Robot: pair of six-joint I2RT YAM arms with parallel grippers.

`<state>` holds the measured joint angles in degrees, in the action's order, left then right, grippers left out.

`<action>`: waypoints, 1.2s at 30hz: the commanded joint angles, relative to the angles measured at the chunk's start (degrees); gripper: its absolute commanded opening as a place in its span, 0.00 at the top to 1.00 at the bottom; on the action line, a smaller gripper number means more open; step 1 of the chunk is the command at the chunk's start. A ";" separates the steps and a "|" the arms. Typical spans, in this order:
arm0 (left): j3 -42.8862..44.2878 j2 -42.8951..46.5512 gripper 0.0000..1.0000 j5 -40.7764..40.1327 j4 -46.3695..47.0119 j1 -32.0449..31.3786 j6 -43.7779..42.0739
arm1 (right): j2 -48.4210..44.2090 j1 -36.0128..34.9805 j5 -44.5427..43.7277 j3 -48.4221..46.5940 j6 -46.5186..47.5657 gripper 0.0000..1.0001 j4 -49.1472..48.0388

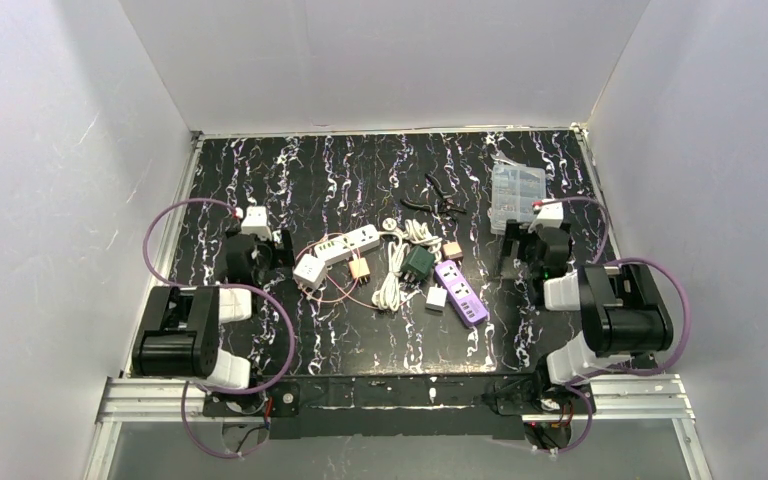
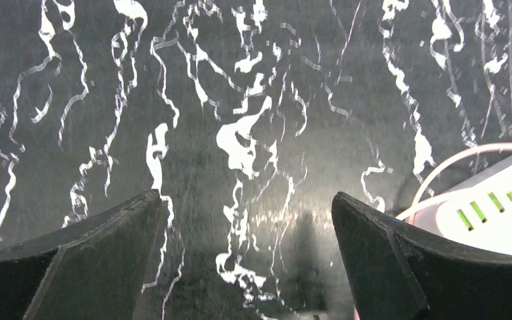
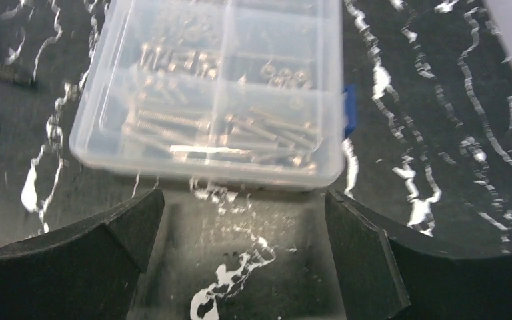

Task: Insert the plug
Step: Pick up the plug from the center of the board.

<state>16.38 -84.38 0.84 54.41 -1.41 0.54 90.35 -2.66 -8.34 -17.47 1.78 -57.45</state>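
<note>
A white power strip (image 1: 347, 243) lies mid-table, with a purple power strip (image 1: 460, 292) to its right. Between them rest a coiled white cable (image 1: 394, 268) ending in a round white plug (image 1: 390, 225), a dark green adapter (image 1: 418, 263) and small tan plugs (image 1: 359, 268). My left gripper (image 1: 282, 247) stands open just left of the white strip; in the left wrist view the gripper (image 2: 247, 207) holds nothing, and the strip's end (image 2: 500, 217) shows beside the right finger. My right gripper (image 1: 505, 255) is open and empty, right of the purple strip.
A clear box of screws (image 3: 220, 93) sits just beyond my right gripper (image 3: 243, 207), also seen at the back right (image 1: 516, 190). Black pliers (image 1: 435, 205) lie behind the cables. A white cube adapter (image 1: 309, 270) with a thin pink cord (image 2: 467, 157) sits by the white strip. White walls enclose the table.
</note>
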 commanded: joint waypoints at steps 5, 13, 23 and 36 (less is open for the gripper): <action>15.01 7.50 0.01 1.64 -30.85 0.88 -5.41 | -20.98 -0.05 -12.08 -4.56 -23.41 0.00 12.56; 32.25 11.92 0.01 10.31 -60.38 4.96 -2.23 | -21.89 0.86 -0.64 -21.56 -33.81 0.00 40.57; 53.09 8.32 0.01 17.95 -93.32 5.02 -7.75 | -20.09 -21.12 -7.18 -35.63 -21.62 0.00 63.79; 50.14 11.39 0.01 21.67 -105.78 -4.50 -16.82 | -9.41 -47.10 -18.26 -40.81 -23.50 0.00 69.25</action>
<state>68.42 -75.83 25.65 -47.70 -2.46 -12.64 80.27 -47.77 -22.17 -55.61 -20.95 9.91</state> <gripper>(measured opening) 0.992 1.001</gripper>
